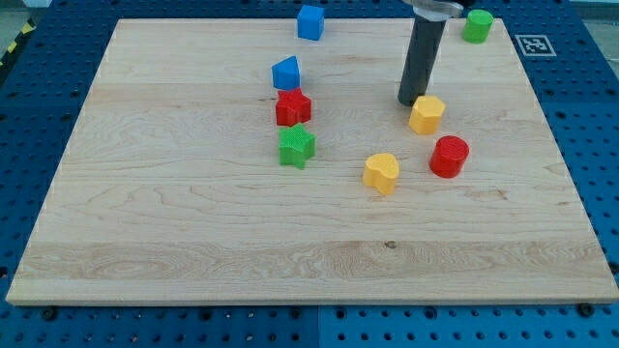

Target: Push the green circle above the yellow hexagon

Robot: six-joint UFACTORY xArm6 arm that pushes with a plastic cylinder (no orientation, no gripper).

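Observation:
The green circle point(477, 25) stands near the board's top right corner. The yellow hexagon point(427, 114) lies right of centre, below and left of the green circle. My tip point(410, 101) rests on the board just at the hexagon's upper left, touching or nearly touching it. The dark rod rises from there to the view's top. The tip is well below and left of the green circle.
A red cylinder point(450, 156) and a yellow heart point(382, 172) lie below the hexagon. A green star point(297, 145), red star point(293, 107) and blue block point(286, 72) stack in a column left of centre. A blue cube point(310, 21) is at the top.

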